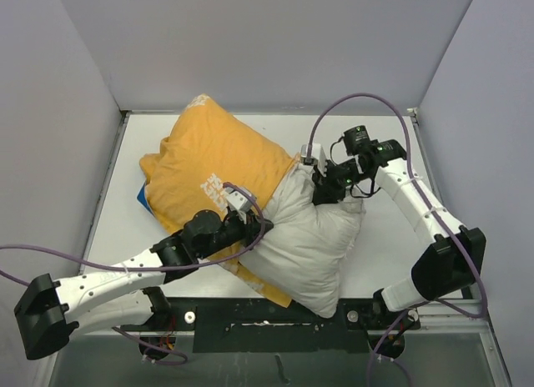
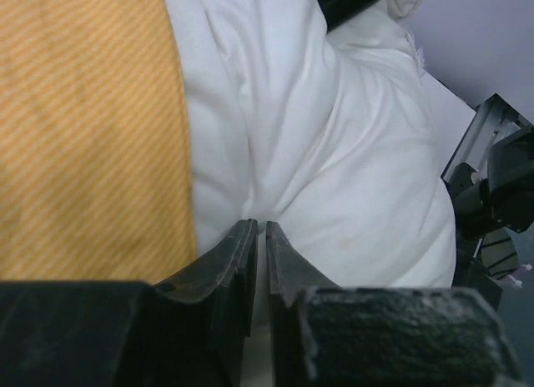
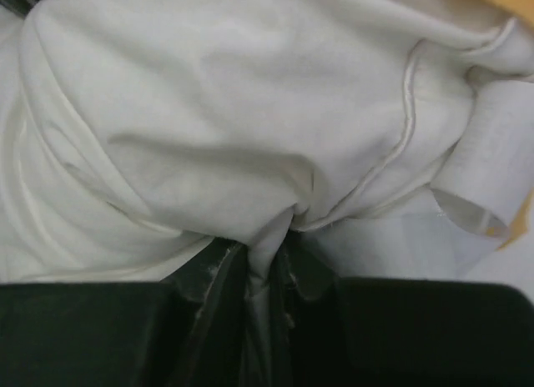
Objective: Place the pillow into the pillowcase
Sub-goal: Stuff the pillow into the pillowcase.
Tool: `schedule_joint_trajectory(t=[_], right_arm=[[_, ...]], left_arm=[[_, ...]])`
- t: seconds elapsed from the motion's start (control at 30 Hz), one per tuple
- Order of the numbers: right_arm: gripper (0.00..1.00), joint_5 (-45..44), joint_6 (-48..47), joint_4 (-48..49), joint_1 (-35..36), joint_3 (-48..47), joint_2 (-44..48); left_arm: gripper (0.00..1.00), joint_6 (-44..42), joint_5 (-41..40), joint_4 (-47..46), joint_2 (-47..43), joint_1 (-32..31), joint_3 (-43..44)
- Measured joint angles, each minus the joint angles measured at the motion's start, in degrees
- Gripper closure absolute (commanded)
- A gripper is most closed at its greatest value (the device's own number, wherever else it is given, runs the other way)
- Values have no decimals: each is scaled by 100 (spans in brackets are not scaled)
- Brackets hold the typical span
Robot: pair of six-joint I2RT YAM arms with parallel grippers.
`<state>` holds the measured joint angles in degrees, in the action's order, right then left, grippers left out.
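Your left gripper sat low in the frame, jaws almost together where pillow met pillowcase; whether they caught cloth, you couldn't tell. At centre, the pillow stuck out of the yellow pillowcase toward lower right. Further up, your right gripper pinched a pillow fold.

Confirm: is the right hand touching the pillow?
Touching. The right wrist view shows the right hand closed on a bunched fold of the pillow, white fabric pinched between its jaws.
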<state>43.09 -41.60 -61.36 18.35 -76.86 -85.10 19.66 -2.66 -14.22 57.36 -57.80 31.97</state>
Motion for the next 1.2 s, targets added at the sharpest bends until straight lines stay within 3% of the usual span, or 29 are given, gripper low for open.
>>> schedule_joint_trajectory(t=[0.17,0.27,0.37,0.5,0.63,0.77,0.87,0.97,1.03,1.2], right_arm=[[100,-719,-509,-236,260,-1541,-31],[100,-852,-914,-463,310,-3176,-420],[100,-855,-1491,-304,358,-3832,-595],[100,-894,-2638,-125,605,-2763,-87],[100,-1233,-3519,90,1366,-505,898],[100,-1515,-3762,1075,1928,1296,1714],[98,-1362,-3663,1681,1998,2052,2116],[98,-1047,-3462,2002,1952,2304,2334],[98,-741,-3287,2129,1832,2332,2323],[98,-98,-2964,2319,1475,2356,2232]], left_arm=[[87,-92,463,625,-306,520,522],[82,-138,942,715,-68,1185,1086],[77,-190,1386,555,365,1681,1648],[71,-190,1989,398,732,1784,1716],[58,7,2430,350,619,1764,1106],[45,282,2610,911,-352,1722,671],[44,389,2450,1606,-1475,1742,745],[45,387,2111,2520,-1956,1746,1432],[44,365,1875,2957,-1788,1746,2129],[39,90,879,3976,-400,1425,3757]])
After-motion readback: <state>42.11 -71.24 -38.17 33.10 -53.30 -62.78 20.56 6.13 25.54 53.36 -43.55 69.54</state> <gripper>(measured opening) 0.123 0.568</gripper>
